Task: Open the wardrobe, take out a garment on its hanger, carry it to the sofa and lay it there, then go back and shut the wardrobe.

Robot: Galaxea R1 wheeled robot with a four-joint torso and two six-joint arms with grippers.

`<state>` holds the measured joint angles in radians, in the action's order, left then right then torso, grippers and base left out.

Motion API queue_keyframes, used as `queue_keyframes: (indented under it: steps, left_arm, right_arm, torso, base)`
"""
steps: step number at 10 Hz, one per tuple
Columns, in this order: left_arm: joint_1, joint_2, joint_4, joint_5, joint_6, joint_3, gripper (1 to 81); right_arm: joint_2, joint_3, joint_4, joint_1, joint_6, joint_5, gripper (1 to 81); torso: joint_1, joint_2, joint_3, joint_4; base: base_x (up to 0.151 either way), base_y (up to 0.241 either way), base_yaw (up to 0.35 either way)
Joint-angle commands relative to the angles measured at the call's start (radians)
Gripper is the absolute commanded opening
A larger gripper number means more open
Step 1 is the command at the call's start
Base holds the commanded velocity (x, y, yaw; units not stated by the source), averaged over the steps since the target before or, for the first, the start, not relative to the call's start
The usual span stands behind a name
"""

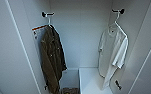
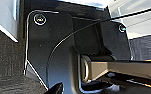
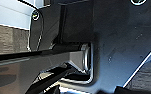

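My fingers: the right pair is apart, can't tell if the left pair is apart or together, both wrist views give me mostly my own dark plate and bar, with a bit of dark floor past them. I see nothing held.

Out from there, head view: wardrobe (image 1: 81, 37) stands open, both doors swung wide, white interior facing me. The garment (image 1: 113, 53), white short-sleeved shirt, hangs on the right side on its hanger (image 1: 118, 23), hook over the black hook (image 1: 118, 11) on the right side wall. Left side: dark olive jacket (image 1: 51, 58) on its own hanger under another black hook (image 1: 46, 14), an orange tag near its shoulder. White ledge (image 1: 92, 80) low between them, nearer the shirt's hem. Shirt and jacket well apart.

So door step looks done, shirt not yet taken.

Risks, my guess: thin fabric, grabbing cloth instead of the hanger would slide the shirt off. Hanger must lift up off the hook before pulling near, else it snags. Right door sits just beside the shirt, so an arm swing could knock it. Wrong pick: the jacket.
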<state>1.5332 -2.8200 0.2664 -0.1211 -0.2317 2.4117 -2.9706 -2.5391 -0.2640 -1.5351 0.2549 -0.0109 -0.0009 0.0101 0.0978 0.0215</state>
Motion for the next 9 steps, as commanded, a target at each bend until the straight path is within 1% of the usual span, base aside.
queue_keyframes:
  steps: [1,3,9]
  left_arm:
    - [-0.035,0.01,0.014,0.046,0.009,-0.006,81.1]
    - [-0.035,0.011,0.014,0.046,0.009,-0.006,81.1]
    - [-0.035,0.01,0.014,0.046,0.009,-0.006,81.1]
  right_arm:
    - [0.003,0.008,-0.009,0.037,-0.002,-0.054,81.1]
    - [0.003,0.008,-0.009,0.037,-0.002,-0.054,81.1]
    - [0.003,0.008,-0.008,0.037,-0.002,-0.054,81.1]
  torso:
    - [0.001,0.0,0.0,0.0]
    - [0.001,0.0,0.0,0.0]
    - [0.001,0.0,0.0,0.0]
  base:
    - [0.077,-0.074,0.0]
    - [0.077,-0.069,0.0]
    - [0.076,0.0,0.0]
